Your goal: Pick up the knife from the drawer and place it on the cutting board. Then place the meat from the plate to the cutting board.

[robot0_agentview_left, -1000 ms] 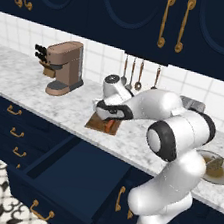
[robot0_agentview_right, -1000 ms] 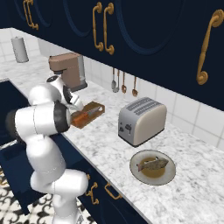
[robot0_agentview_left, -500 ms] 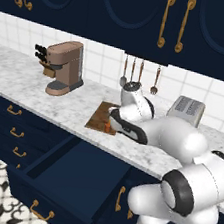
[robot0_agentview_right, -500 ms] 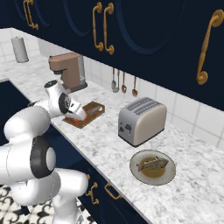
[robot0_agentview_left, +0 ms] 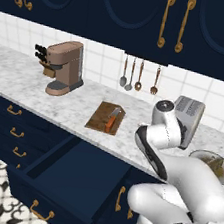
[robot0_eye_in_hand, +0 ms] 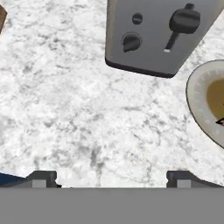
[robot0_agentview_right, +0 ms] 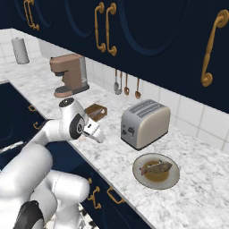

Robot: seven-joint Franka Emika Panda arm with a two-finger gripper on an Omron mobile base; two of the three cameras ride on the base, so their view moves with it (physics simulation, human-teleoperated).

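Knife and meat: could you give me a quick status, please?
Tool open, empty, above counter. Knife on cutting board. Meat on plate; toaster alongside.

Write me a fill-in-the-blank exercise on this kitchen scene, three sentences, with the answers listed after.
1. The knife lies on the ____.
2. The meat rests on the plate, which sits on the counter in front of the ____.
3. The drawer below the counter stands ____.

Missing words: cutting board; toaster; open
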